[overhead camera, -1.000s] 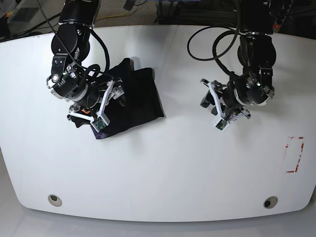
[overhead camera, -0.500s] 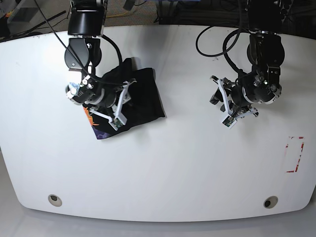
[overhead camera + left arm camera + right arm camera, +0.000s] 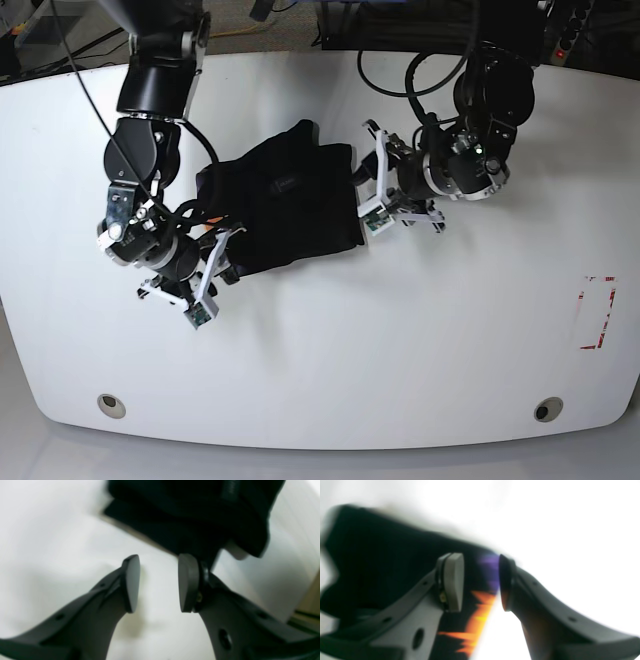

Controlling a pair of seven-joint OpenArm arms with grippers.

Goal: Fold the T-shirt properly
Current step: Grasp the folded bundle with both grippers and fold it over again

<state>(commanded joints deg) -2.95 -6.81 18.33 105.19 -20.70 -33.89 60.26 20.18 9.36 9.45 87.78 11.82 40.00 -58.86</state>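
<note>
Now that the T-shirt [image 3: 300, 215] has shifted toward upper centre and our left gripper [image 3: 159, 583] has closed in, both it and our right gripper [image 3: 481, 583] stand wide apart, gripping nothing, apparently ready for realignment.

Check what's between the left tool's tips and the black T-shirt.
Just bare white tabletop, seen in the left wrist view, below the shirt's near edge.

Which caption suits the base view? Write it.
Two open end effectors flank a bunched black T-shirt on a white table.
</note>
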